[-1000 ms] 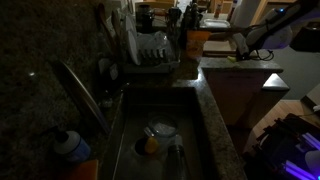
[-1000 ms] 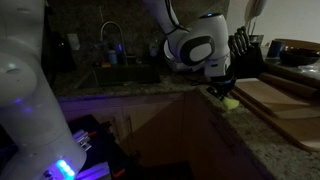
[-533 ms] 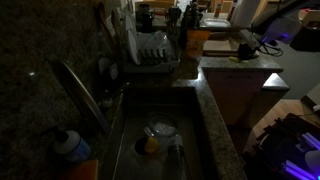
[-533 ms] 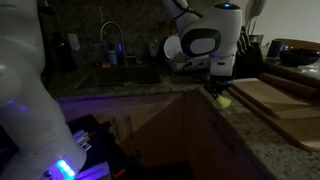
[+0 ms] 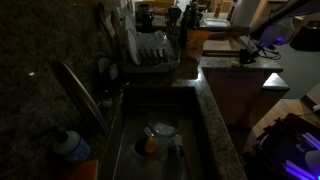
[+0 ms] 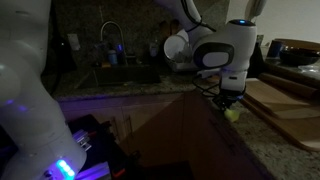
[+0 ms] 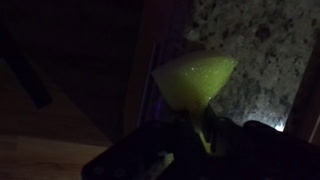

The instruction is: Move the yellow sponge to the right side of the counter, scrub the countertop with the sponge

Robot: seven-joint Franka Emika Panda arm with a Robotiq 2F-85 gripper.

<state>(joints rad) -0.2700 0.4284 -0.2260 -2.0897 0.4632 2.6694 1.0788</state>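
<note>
Close up, my wrist view shows the grip: my gripper [image 7: 200,125] is clamped on the yellow sponge [image 7: 195,78], which sits at the edge of the speckled counter [image 7: 255,50]. In an exterior view my arm [image 6: 215,50] arches over with the wrist pointing down, wooden boards [image 6: 285,100] just beyond.

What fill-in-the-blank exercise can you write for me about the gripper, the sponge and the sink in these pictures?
1. The gripper grips a sponge of ____ colour.
2. Its jaws are not open but ____.
3. The orange-yellow lump lies in the sink, not on the granite ____.
Missing words: yellow; shut; counter.
</note>
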